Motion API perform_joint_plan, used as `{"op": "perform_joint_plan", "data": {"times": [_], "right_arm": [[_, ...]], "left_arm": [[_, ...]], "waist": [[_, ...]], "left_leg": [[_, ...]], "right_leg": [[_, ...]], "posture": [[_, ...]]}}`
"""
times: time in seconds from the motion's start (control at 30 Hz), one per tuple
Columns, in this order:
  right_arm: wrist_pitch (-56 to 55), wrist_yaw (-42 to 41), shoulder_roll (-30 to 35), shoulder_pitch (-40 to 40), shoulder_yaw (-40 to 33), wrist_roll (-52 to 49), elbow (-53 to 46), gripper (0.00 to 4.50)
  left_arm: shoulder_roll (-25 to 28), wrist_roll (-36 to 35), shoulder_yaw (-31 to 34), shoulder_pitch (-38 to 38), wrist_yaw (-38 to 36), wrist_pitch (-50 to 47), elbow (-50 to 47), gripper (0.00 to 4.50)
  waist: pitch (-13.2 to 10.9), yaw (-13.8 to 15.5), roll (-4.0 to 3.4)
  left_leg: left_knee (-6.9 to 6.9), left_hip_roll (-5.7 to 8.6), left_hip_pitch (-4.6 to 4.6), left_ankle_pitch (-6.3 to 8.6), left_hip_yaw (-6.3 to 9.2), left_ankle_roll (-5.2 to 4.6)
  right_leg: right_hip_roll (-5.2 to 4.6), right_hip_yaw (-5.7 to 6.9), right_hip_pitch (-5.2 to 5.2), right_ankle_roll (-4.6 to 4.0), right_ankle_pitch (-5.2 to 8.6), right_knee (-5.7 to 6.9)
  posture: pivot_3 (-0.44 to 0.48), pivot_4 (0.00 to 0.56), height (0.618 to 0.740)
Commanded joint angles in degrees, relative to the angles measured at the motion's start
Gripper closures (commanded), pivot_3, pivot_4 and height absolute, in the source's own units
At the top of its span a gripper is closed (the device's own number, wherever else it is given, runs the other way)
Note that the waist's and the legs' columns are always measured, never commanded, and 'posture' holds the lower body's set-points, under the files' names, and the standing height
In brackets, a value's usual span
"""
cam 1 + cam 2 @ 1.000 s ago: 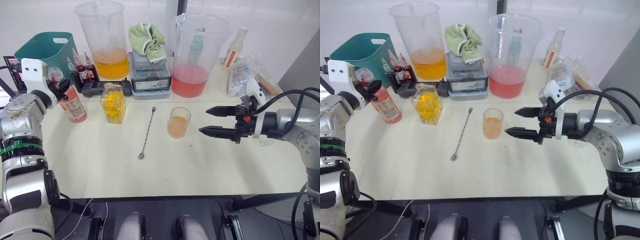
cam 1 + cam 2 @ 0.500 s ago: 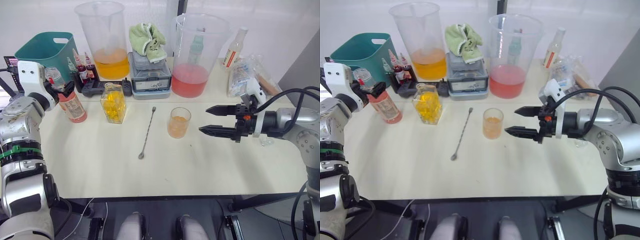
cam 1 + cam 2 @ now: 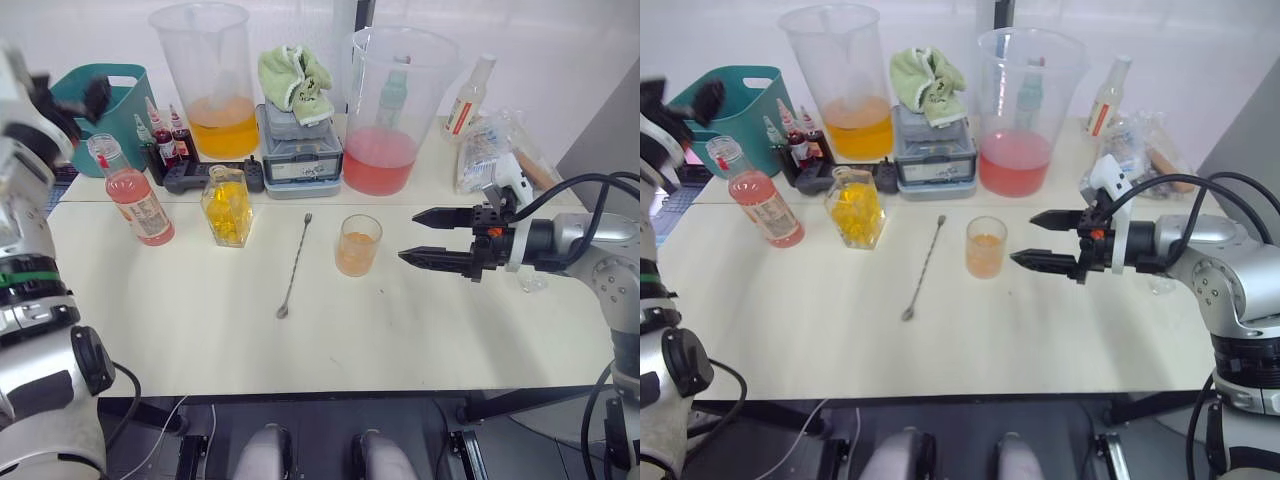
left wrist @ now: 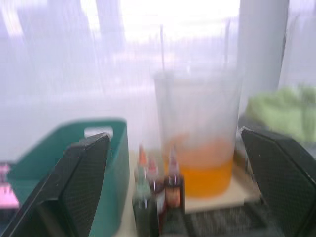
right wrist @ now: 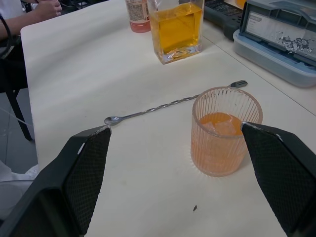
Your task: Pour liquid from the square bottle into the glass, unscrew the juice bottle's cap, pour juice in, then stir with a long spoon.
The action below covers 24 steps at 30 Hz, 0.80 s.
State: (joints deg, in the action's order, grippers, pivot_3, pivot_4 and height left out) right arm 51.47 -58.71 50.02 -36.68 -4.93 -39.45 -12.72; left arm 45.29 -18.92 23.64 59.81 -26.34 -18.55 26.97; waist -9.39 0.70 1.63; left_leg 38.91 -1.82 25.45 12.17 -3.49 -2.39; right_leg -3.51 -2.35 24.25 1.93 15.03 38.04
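At far left we see the left gripper (image 3: 675,108) raised near the teal bin (image 3: 70,95), fingers spread and empty. The juice bottle (image 3: 135,205) stands upright beside the square bottle (image 3: 227,206). The long spoon (image 3: 294,266) lies flat, within reach for stirring. The glass (image 3: 358,245) holds orange liquid; the right gripper (image 3: 425,236) waits beside it, jaws apart, likely to steady it.

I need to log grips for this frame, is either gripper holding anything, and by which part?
Nothing is held. The right gripper is open beside the ribbed clear glass; the left gripper is open, raised away from the pink plastic juice bottle.
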Motion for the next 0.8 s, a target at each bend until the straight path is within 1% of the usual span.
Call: {"op": "perform_joint_plan", "data": {"times": [0.03, 0.13, 0.23, 0.3, 0.37, 0.43, 0.57, 0.7, 0.8], "right_arm": [[-1.58, -0.21, -0.29, -1.50, -0.62, -0.08, -0.06, 0.00], [-2.11, -0.26, -0.68, -1.96, -0.66, -0.02, 0.57, 0.00], [-2.50, -0.20, -1.22, -2.25, -1.01, -0.15, 0.90, 0.00], [-2.45, 0.01, -1.61, -2.38, -1.32, -0.61, 0.73, 0.00], [-2.43, 0.27, -1.88, -2.28, -1.50, -0.82, 0.52, 0.00], [-2.46, 0.49, -2.08, -2.06, -1.56, -0.80, 0.37, 0.00], [-2.77, 1.10, -2.48, 0.28, -2.29, -1.03, -1.16, 0.00], [-5.46, 2.22, -2.53, 2.94, -2.77, 0.57, -2.59, 0.00], [-5.19, 4.23, -2.44, 6.14, -5.18, -0.29, -4.37, 0.00]], "left_arm": [[1.17, -4.29, 0.27, 3.40, -3.36, -2.54, -5.31, 0.01], [0.84, -9.45, -0.19, 4.03, -7.21, -8.37, -10.79, 0.01], [1.05, -15.30, -1.17, 2.73, -10.78, -15.77, -18.36, 0.01], [1.57, -21.28, -1.26, 0.49, -13.39, -22.85, -24.48, 0.01], [2.56, -24.11, -1.78, -2.28, -14.82, -27.02, -29.11, 0.01], [3.78, -24.74, -2.61, -4.95, -15.60, -28.98, -32.14, 0.01], [6.70, -24.95, -4.05, -14.08, -19.02, -29.85, -39.19, 0.01], [7.00, -23.70, -4.71, -21.49, -19.97, -28.52, -42.88, 0.01], [6.81, -21.94, -5.16, -28.81, -19.75, -27.17, -46.28, 0.01]], "waist": [[0.00, 0.00, 0.00], [0.00, -0.03, -0.01], [0.00, -0.07, -0.01], [0.00, -0.18, -0.01], [0.00, -0.27, -0.01], [0.01, -0.47, -0.02], [0.01, -0.66, -0.02], [0.00, -0.44, -0.02], [0.01, -0.30, -0.02]], "left_leg": [[0.00, 0.00, -0.01, 0.00, 0.00, 0.00], [-0.01, 0.00, -0.06, 0.00, -0.01, 0.00], [0.00, -0.01, -0.06, -0.01, -0.01, 0.01], [0.00, 0.00, -0.06, -0.01, -0.01, 0.01], [-0.02, -0.02, -0.08, -0.01, -0.01, 0.01], [-0.04, -0.04, -0.12, -0.01, -0.01, 0.02], [-0.07, -0.04, -0.17, -0.03, -0.01, 0.04], [-0.06, -0.04, -0.17, -0.03, -0.02, 0.04], [-0.06, -0.04, -0.17, -0.03, -0.03, 0.04]], "right_leg": [[0.00, -0.01, 0.00, 0.00, 0.00, 0.00], [0.01, 0.00, -0.04, 0.00, 0.00, 0.01], [0.03, -0.01, -0.03, 0.00, 0.00, 0.01], [0.03, -0.03, -0.03, 0.00, 0.00, 0.02], [0.03, -0.04, -0.03, 0.00, 0.00, 0.04], [0.06, -0.06, -0.03, 0.00, 0.00, 0.02], [0.08, -0.07, -0.06, 0.00, 0.01, 0.01], [0.05, -0.07, -0.07, 0.00, 0.01, 0.00], [0.05, -0.08, -0.08, 0.00, 0.01, -0.02]], "posture": [[0.000, 0.150, 0.740], [0.000, 0.150, 0.740], [0.000, 0.150, 0.740], [0.000, 0.150, 0.740], [0.000, 0.150, 0.740], [0.000, 0.150, 0.740], [0.000, 0.150, 0.740], [0.000, 0.150, 0.740], [0.000, 0.150, 0.740]]}}
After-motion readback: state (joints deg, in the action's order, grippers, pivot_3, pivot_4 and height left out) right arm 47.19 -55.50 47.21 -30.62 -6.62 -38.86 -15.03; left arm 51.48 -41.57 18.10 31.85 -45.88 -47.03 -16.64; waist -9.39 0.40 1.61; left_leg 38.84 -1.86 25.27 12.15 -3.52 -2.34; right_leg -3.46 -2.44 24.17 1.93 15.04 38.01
